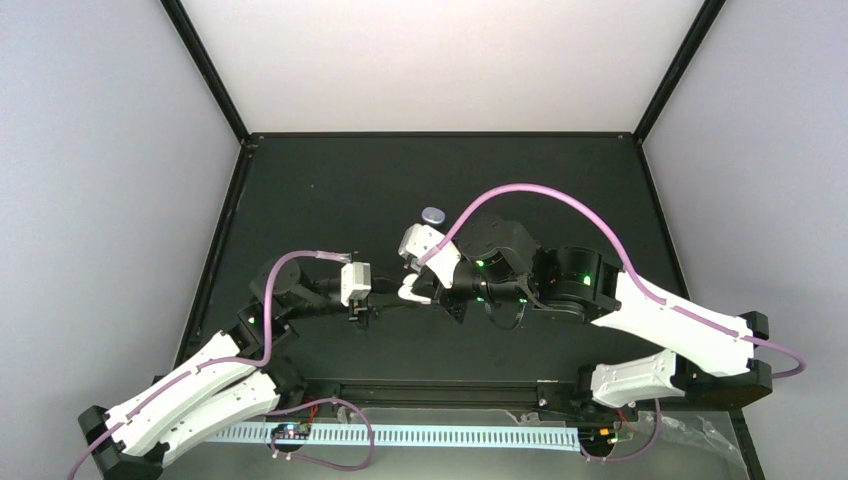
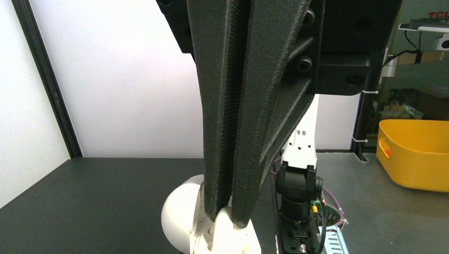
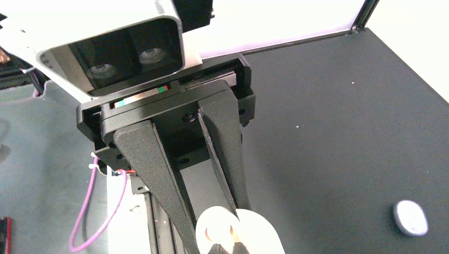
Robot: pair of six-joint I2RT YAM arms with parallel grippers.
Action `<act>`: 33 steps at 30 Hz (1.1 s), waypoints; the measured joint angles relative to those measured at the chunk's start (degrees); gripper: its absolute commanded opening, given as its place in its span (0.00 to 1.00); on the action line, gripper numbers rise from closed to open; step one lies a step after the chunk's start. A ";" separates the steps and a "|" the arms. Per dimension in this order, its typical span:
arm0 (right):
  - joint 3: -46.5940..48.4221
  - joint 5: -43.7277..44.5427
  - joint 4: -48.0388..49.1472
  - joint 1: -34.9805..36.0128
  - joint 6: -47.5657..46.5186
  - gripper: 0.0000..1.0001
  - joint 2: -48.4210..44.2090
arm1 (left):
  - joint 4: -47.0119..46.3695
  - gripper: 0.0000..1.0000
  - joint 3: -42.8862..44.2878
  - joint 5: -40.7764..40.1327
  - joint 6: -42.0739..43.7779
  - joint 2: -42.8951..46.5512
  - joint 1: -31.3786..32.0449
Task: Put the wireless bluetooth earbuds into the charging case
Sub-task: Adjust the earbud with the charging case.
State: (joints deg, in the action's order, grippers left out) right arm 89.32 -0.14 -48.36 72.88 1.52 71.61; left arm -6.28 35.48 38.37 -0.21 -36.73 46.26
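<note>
From the near left corner, the left arm point(image 1: 200, 385) laid low: white links folded close to each other, then a dark forearm stretched almost level toward the middle of the desk point(image 1: 330, 190). From the opposite corner, the right arm point(image 1: 670, 320), bent back at the elbow and then turned leftward through its dark joints (small green lights on them), with both wrists close together over the near half of the desk.

In the left pincer point(image 2: 227, 214), a white case point(image 3: 259, 233), pinched at the tips. The right pincer's fingers pressed nearly together, with only a thin dark slit between them in the left wrist view. Toward the right wrist camera, two round hollows showing in the white shell. Cannot tell whether earbuds sit in these hollows, and cannot make them out with certainty in any of the three views. The case is lifted off the desk.

Just beside the case, the right pincer point(image 1: 428, 298), nearly closed.

Farther back on the desk, well apart from both pincers, a small pale oval case point(image 3: 410, 217), lying flat and closed.
</note>
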 measured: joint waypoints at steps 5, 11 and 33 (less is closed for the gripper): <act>0.00 0.04 -0.02 0.00 -0.33 0.01 0.02 | 0.31 0.02 -0.02 0.20 -0.04 0.00 0.00; 0.00 0.26 0.02 0.00 -0.33 0.01 -0.17 | 0.22 0.02 -0.02 0.17 -0.04 0.00 0.00; -4.72 1.55 6.47 0.00 0.11 0.01 -6.34 | -2.25 0.02 -0.02 0.17 -0.87 -1.62 0.00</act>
State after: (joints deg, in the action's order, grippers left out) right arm 84.60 1.41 -41.89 72.88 1.63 65.28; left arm -8.54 35.46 38.54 -1.08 -38.35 46.26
